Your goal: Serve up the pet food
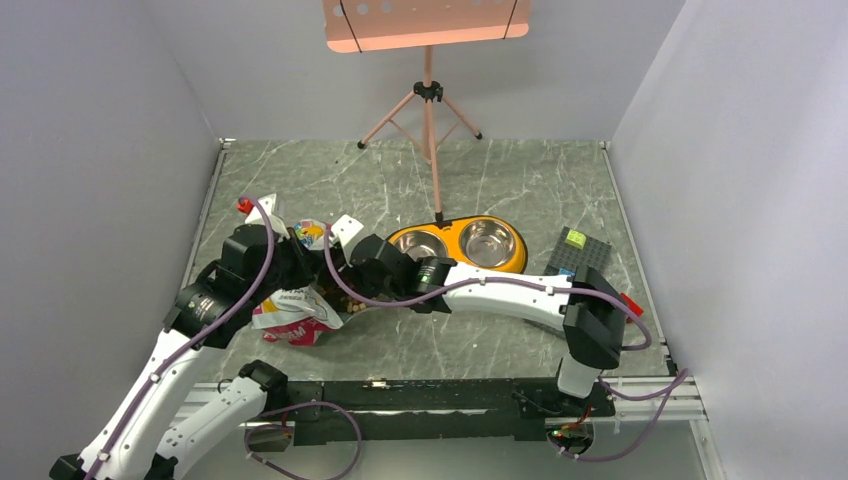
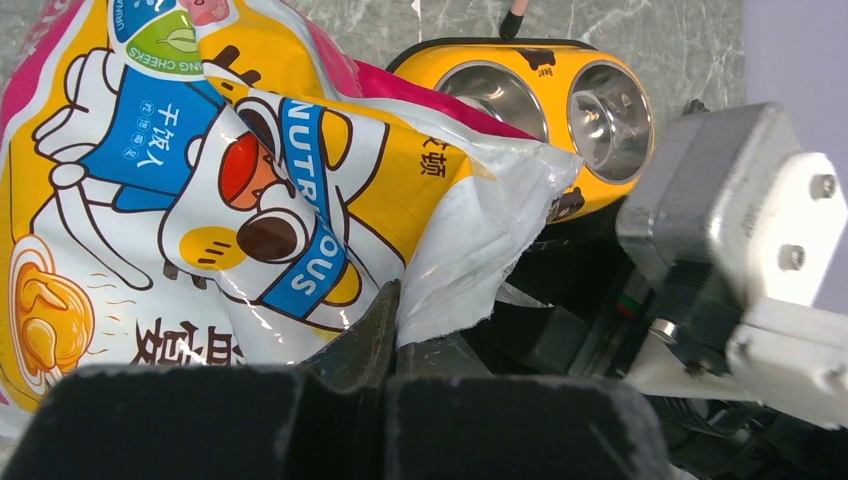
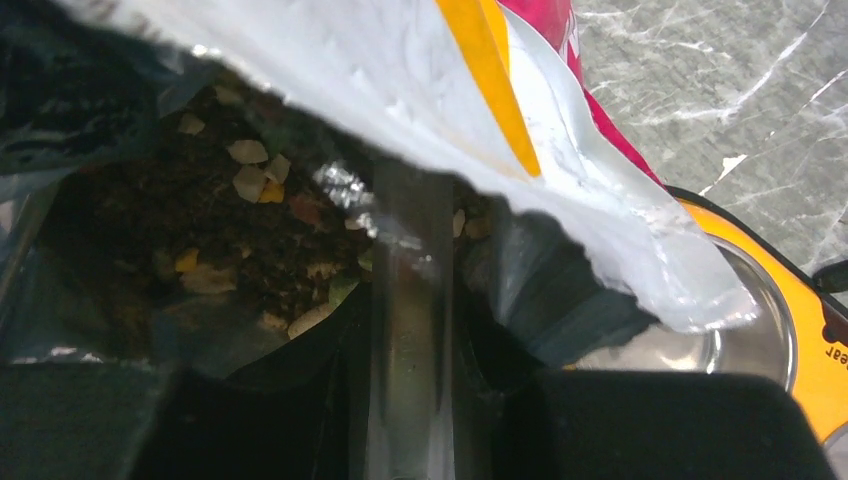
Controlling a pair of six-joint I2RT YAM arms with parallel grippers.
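Inside the open bag (image 1: 292, 305), the pet food (image 3: 240, 190): brown and tan pieces heaped in the dark mouth. Standing on the bench (image 1: 480, 330), just left of the yellow feeder (image 1: 453, 245), torn mouth turned toward it. On the feeder's left, the left fingers (image 2: 372, 325) pinched narrow on the bag's white torn lip. From the feeder's side, the right fingers (image 3: 352, 370) closed on a clear plastic handle (image 3: 405, 290) (spoon or scoop, far end hidden among the food), sunk into the bag's mouth. Two steel bowls (image 1: 487, 240) shining in the feeder. Right of the feeder, a black board (image 1: 580, 252); behind the feeder, a pink tripod stand (image 1: 428, 95).
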